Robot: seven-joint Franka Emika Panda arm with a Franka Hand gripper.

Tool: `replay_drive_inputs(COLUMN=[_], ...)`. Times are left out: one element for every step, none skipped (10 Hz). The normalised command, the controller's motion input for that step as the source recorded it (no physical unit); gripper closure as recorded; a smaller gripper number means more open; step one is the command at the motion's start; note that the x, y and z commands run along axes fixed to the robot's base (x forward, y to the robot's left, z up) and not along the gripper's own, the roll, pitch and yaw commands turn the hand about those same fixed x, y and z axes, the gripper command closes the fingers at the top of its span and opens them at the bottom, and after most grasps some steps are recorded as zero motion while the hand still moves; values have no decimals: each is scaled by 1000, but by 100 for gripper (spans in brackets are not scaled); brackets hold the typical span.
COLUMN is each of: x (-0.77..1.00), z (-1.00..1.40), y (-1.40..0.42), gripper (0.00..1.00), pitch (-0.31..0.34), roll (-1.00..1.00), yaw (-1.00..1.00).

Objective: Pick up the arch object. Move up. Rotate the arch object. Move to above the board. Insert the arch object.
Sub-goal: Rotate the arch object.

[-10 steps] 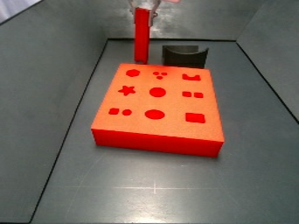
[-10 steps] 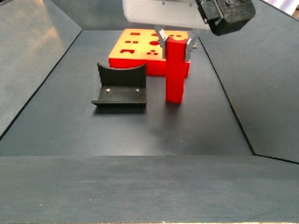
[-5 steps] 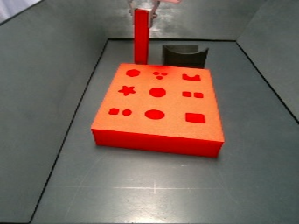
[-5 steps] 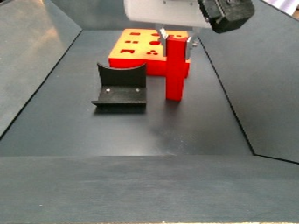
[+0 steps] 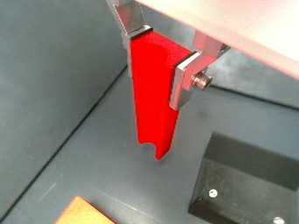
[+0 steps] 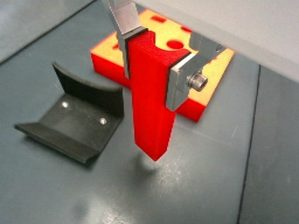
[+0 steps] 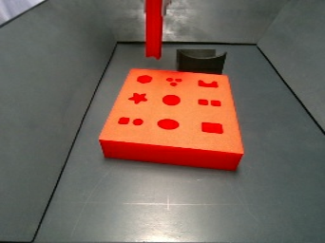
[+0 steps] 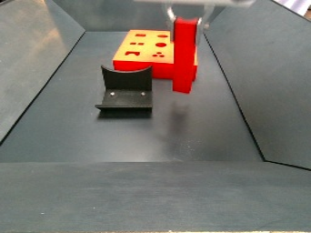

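your claw is clamped on the red bar's upper end, so it hangs upright, clear of the floor, beyond the board's far edge, ready for rotating.

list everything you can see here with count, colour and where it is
arch object: 1, bright red, upright, lifted clear of the floor, clamped between the fingers
board: 1, red-orange slab with darker shaped holes, flat on the floor
fixture: 1, dark L-shaped bracket on the floor beside the board
floor: 1, dark grey, walled enclosure
gripper: 1, above the floor beside the board, shut on the arch object
fingers: 2, silver plates, on opposite sides of the arch object's upper part
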Motion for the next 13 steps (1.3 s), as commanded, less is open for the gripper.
replay_drive_inputs(x=[-456,-467,-377,-262,-109,-43,0,21,23,13,10,7,6], z=[1000,963,829,676,454,271,0,-72,-52,-46,-34,-30,-28], y=[-364,-374,-265,-152,-74,-41,0,14,20,16,14,12,11], gripper=[100,100,100,100,100,100,100,100,100,100,100,100,100], pitch=[0,-12,-54,-57,-15,23,-24,-22,-28,-28,-31,-32,-35], roll=[0,-3,4,-25,-66,-81,-17,-17,-18,-21,-23,-26,-30], yaw=[0,2,12,12,13,8,-1000,-1000,-1000,-1000,-1000,-1000,-1000])
